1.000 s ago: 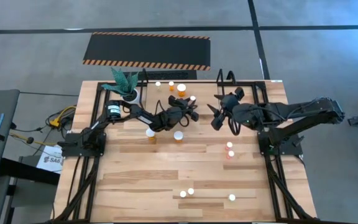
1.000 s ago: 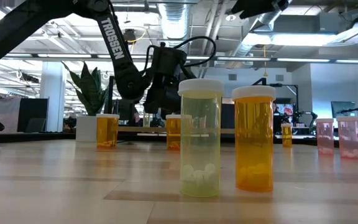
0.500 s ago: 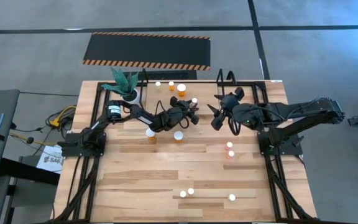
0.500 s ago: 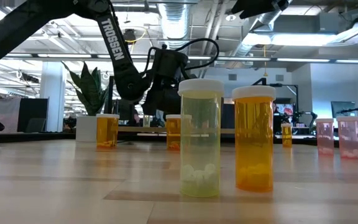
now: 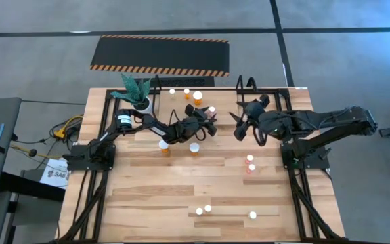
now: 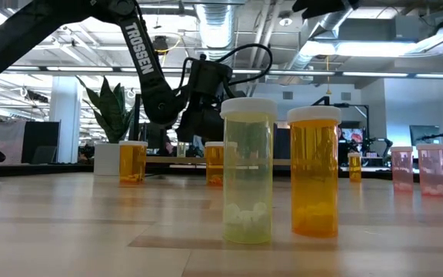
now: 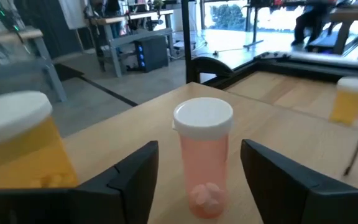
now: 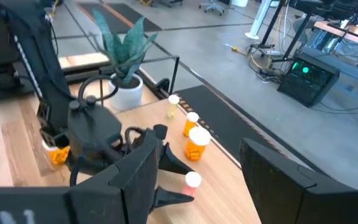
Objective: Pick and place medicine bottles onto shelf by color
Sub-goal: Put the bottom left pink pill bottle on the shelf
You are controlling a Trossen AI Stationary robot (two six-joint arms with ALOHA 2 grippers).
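A pink medicine bottle with a white cap stands upright on its base on the wooden shelf. My left gripper is open, level with the bottle, one finger on either side and a gap showing on both. In the high view this gripper lies just on the near side of the pink bottle. Orange bottles and a yellow one stand farther left on the shelf. My right gripper hangs open above the table, right of the shelf's middle, and is empty in its wrist view.
A potted plant stands at the shelf's left end. Two capped bottles stand mid-table, two pink ones to the right, and three more near the front edge. Black hoop uprights frame the shelf ends.
My left gripper has opened and let go of the pink bottle, its wrist rolling a little while staying in place. The bottle stays upright on the shelf.
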